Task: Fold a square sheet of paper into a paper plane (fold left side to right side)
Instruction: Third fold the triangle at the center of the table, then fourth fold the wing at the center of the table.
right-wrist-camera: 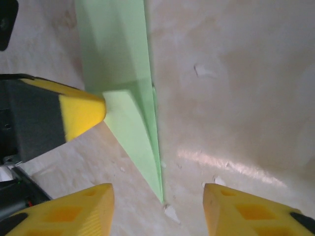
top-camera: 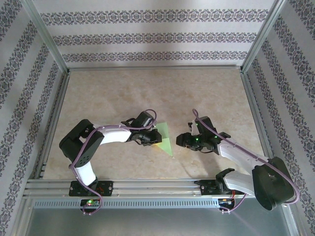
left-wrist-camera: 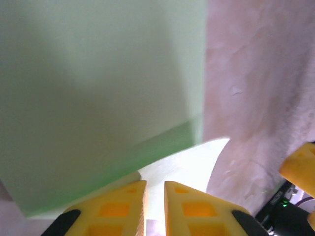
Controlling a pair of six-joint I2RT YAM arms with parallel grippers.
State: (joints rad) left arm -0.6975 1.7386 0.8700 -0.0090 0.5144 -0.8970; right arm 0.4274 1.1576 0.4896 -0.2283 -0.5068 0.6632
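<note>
Blurred paper runs off-frame; left pincer cropped.

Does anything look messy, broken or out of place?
Nothing spilled or torn. The green paper lies folded to a point on the table; one flap near the left gripper seems to curl up instead of lying flat.

The sheet of paper lies on the table, midway between the side edges. The left gripper overlaps the sheet's left part. The right gripper sits just right of it, apart.
</note>
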